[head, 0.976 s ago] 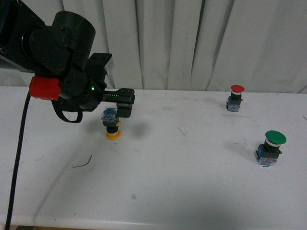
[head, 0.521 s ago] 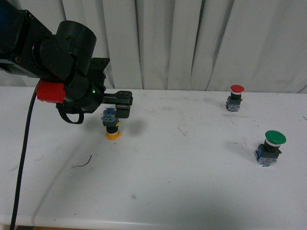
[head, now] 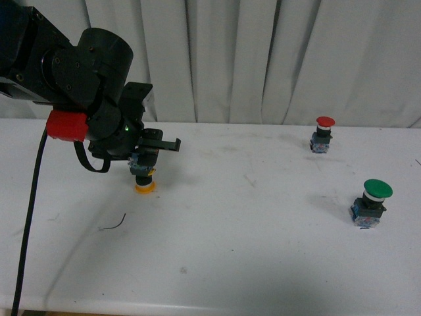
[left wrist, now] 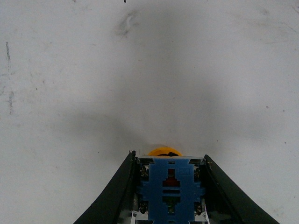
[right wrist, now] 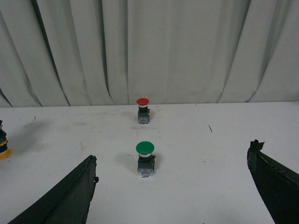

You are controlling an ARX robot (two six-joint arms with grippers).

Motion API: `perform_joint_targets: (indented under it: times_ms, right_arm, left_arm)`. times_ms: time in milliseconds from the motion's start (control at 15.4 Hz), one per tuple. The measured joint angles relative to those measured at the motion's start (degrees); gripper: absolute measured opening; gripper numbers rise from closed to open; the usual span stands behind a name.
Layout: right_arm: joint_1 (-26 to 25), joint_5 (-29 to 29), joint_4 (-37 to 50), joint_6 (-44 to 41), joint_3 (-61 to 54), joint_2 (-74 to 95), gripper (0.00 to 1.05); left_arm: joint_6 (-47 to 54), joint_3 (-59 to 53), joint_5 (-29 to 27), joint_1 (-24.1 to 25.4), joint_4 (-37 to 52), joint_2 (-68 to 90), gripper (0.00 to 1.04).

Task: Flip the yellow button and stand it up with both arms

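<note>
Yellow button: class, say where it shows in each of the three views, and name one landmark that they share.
Front view: the yellow button sits left of centre, cap down, in the left claw.
Left wrist view: the button is between the claw's fingers, blue base facing the camera.
Right wrist view: the button is cut off at the picture's edge, far from the green button.
Shared landmark: the white table.

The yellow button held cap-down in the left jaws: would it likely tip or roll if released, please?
The yellow button would probably stay standing, though its rounded cap sits under a taller contact block. Lying sideways, the round cap may let it roll. It looks rigid between the jaws.
</note>
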Motion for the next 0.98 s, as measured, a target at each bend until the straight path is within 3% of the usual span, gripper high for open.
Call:
perform_joint_targets:
  times_ms: [260,521,716,781,846,976]
  right_arm:
    - [0.0,0.0,0.0,0.0,0.0,0.0,0.98]
    - [0.0,0.0,0.0,0.0,0.0,0.0,0.98]
    - [0.0,0.0,0.0,0.0,0.0,0.0,0.98]
    - [0.0,0.0,0.0,0.0,0.0,0.0,0.98]
    - [0.0,0.0,0.0,0.0,0.0,0.0,0.98]
    - [0.0,0.0,0.0,0.0,0.0,0.0,0.98]
  left_arm:
    - [-0.6,-2.9,1.2,-1.0,1.2,-6.9,0.35]
    - [-6.4,-14.2,5.4,-5.4,8.7,-25.3,0.34]
    - [-18.8,-28.5,16.4,-8.0,22.3,-41.6,0.34]
    - [-27.5,-34.7,22.1,-9.0,32.3,-45.6,0.34]
    - [-36.9,-39.9,24.3,-10.2,42.9,-43.4,0.34]
    - [-49.5,-42.9,24.4,-13.9,55.6,-33.1,0.34]
